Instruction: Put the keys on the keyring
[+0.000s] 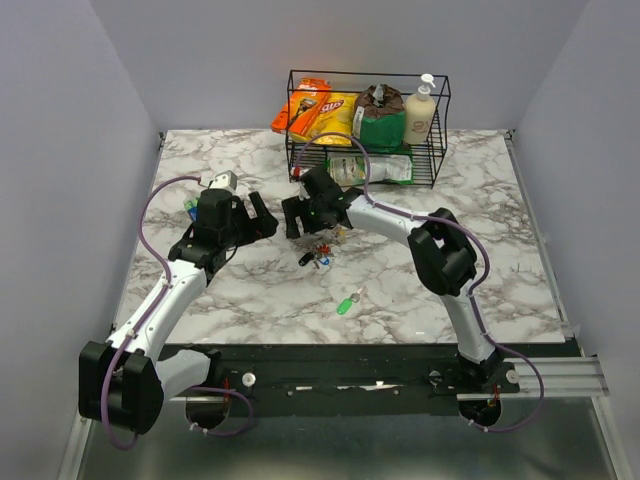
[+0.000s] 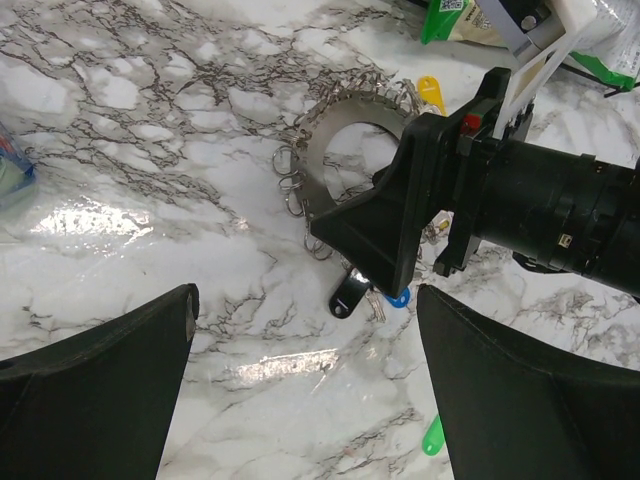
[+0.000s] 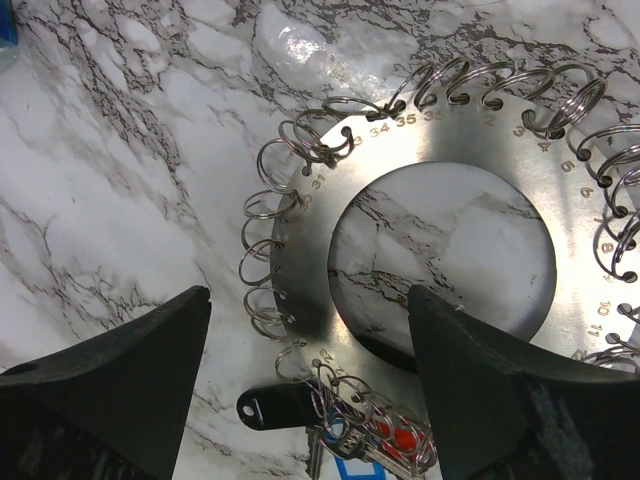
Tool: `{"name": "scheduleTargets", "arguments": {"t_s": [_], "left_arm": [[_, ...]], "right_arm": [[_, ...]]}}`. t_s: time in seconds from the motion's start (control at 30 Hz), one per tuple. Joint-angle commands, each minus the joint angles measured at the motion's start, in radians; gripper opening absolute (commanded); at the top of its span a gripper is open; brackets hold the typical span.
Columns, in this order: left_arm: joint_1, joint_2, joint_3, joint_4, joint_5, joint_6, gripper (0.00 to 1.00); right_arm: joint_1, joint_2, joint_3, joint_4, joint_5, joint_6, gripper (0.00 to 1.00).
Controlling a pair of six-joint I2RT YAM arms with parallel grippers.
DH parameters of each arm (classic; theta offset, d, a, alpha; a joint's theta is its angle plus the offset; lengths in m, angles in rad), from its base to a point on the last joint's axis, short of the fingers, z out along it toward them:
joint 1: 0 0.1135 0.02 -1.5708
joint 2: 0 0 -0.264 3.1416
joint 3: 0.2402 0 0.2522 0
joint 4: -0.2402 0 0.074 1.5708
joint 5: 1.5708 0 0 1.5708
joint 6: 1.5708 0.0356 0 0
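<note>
Below the right jaws, the keyring point(image 3: 420, 150) is partly cut off; both pairs gape empty.

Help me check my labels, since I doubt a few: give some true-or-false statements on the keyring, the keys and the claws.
1. The keyring lies flat on the marble table. True.
2. The green key hangs on the keyring. False: it lies alone on the table, apart from the ring and nearer the arm bases.
3. The left claw and the right claw both stand open. True.
4. The left claw holds the black key. False: that key lies on the table by the keyring's rim, and the left claw holds nothing.
</note>
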Motion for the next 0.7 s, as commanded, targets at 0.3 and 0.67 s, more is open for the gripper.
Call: {"name": "scheduleTargets", "arguments": {"t_s": [0.3,0.67], "left_arm": [[0.002,-0.002,-0.006,-0.019,0.001,-0.002,0.99],[0.002,0.001,0.003,-0.012,0.012,-0.001,0.99]], "right_arm": [[0.007,-0.015,-0.004,0.031,0.008,0.004,0.72],[0.007,-0.046,-0.003,0.041,0.144,0.017,0.11]]}}
